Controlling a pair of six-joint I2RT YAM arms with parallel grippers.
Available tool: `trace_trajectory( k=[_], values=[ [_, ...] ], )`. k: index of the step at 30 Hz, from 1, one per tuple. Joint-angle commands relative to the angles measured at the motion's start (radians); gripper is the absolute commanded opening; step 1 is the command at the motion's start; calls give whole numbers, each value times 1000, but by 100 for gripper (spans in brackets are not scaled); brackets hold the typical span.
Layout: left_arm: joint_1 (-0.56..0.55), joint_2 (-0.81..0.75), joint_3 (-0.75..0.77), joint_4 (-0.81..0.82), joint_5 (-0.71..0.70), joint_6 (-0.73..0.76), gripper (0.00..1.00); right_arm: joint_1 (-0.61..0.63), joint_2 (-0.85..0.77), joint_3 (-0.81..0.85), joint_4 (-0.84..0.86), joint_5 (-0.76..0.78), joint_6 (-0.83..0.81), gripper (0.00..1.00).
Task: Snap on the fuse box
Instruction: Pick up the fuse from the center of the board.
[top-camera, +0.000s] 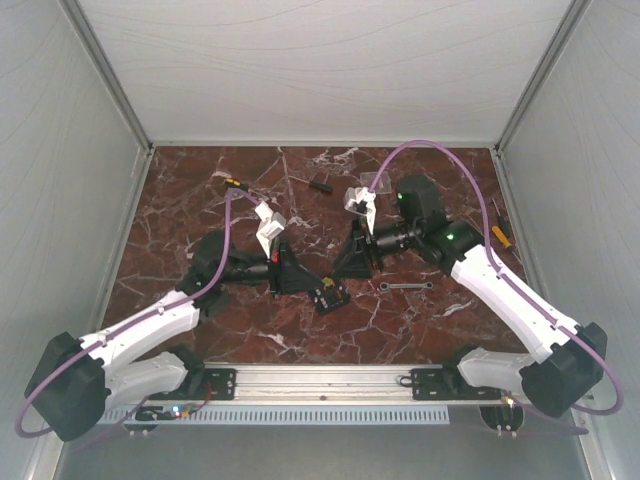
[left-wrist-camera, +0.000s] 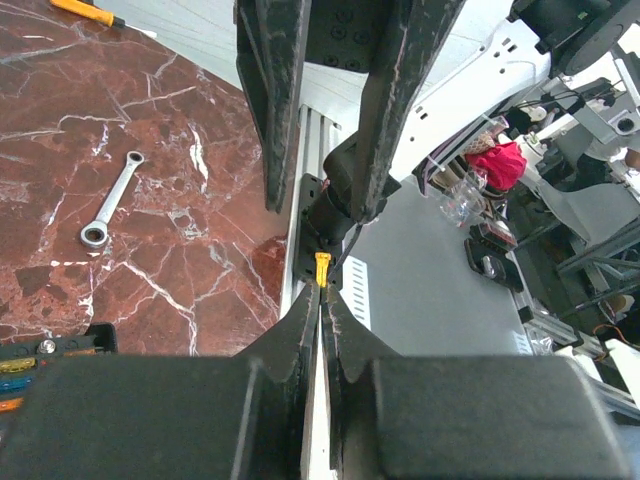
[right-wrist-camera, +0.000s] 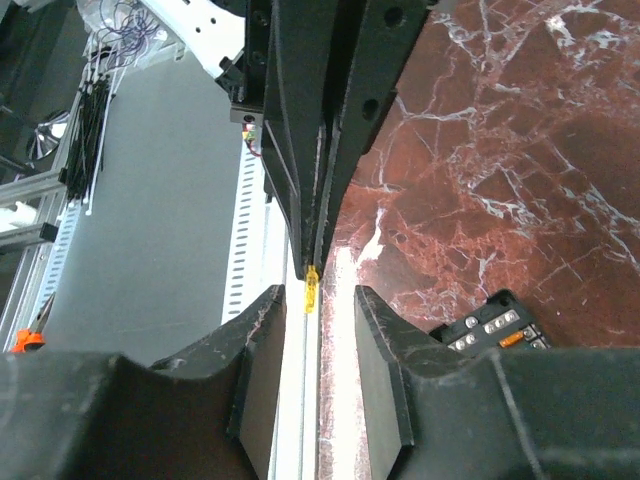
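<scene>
Top external: fuse box (top-camera: 331, 295) on marble table (top-camera: 180, 210), near centre. Probably light, stiff, small; best gripped by opposite side walls, off the fuse face.
Left wrist: left gripper (left-wrist-camera: 321, 296) pinched shut on yellow fuse (left-wrist-camera: 322, 268).
Right wrist: right gripper (right-wrist-camera: 313, 300) parted, straddling the yellow fuse, not touching.

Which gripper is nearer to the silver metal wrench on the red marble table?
Right. The right gripper lies just left of the wrench; the left gripper, shut on a small yellow piece, reaches in from farther left.
</scene>
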Motion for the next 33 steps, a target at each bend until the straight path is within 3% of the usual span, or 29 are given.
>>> trace_trajectory(
  k=[1,7,24,28,33],
  values=[
    [3,3,47,75,31,-14,0,35,20,49,-45,-25,-53,30],
    [3,6,47,81,22,-24,0,56,38,55,-56,-19,-58,26],
    [3,8,44,92,11,-40,0,73,49,53,-56,6,-53,1],
    [4,13,40,87,2,-47,0,75,47,52,-62,37,-54,0],
    [5,-9,4,13,-99,-46,18,77,35,54,-108,197,-39,0]
  ],
)
